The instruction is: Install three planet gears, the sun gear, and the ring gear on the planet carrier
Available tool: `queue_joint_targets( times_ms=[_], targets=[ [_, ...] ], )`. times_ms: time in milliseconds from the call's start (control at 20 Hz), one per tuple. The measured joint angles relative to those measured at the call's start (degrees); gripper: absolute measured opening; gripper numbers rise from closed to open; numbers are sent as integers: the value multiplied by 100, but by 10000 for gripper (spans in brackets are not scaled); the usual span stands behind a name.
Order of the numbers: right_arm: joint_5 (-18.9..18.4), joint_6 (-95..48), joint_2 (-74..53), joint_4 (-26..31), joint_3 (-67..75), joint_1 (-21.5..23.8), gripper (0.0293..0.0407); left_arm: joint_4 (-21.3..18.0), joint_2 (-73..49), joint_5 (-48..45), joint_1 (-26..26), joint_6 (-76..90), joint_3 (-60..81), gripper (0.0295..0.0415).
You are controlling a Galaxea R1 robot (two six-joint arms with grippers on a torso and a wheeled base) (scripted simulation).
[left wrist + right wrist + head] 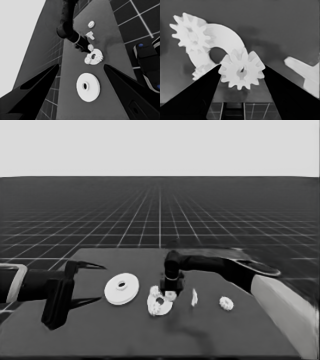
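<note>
The right gripper (241, 72) grips a small gear (242, 71) just above the smaller round part (159, 304), where two gears (191, 35) already sit. The larger round part (121, 289) lies to its left, near the parked left gripper (92, 282), fingers spread wide; another gear (226, 303) lies far right.

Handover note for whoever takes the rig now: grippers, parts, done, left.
Right gripper: over the smaller round part, fingers shut on a gear.
Left gripper: parked at the table's left end, open, holding nothing.
Done: two gears sit on the smaller round part.
Left: seat the held gear, then the last gear lying to the right, then the larger round part, which lies flat left of the stack.
Thin white piece: untouched.
</note>
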Motion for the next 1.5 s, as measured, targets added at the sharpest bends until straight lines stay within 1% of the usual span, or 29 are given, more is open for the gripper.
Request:
queue_joint_targets(
  times_ms=[100,400,450,500,550,600,900,950,1000,1050,1150,1400,1450,1500],
  targets=[
    [86,-99,53,-181,-179,-207,312,0,0,0,0,0,0,385],
    [135,-151,83,-270,-275,-295,312,0,0,0,0,0,0,385],
    [136,-152,83,-272,-276,-297,344,0,0,0,0,0,0,385],
    [137,-152,83,-273,-277,-298,371,0,0,0,0,0,0,385],
    [137,-153,84,-273,-278,-298,381,0,0,0,0,0,0,385],
    [137,-153,84,-273,-278,-298,383,0,0,0,0,0,0,385],
    [138,-153,84,-274,-279,-298,385,0,0,0,0,0,0,385],
    [-26,37,-13,38,45,9,385,0,0,0,0,0,0,385],
    [-100,124,-50,247,189,258,385,0,0,0,0,0,0,385],
    [-134,163,-64,376,250,402,385,0,0,0,0,0,0,385],
    [-161,189,-72,501,291,531,385,0,0,0,0,0,0,385],
    [-173,196,-75,563,302,587,385,0,0,0,0,0,0,385],
    [-119,-77,-1372,608,1926,621,385,0,0,0,0,0,0,385],
    [-28,-694,-2808,662,2430,649,385,0,0,0,0,0,0,385]
  ],
)
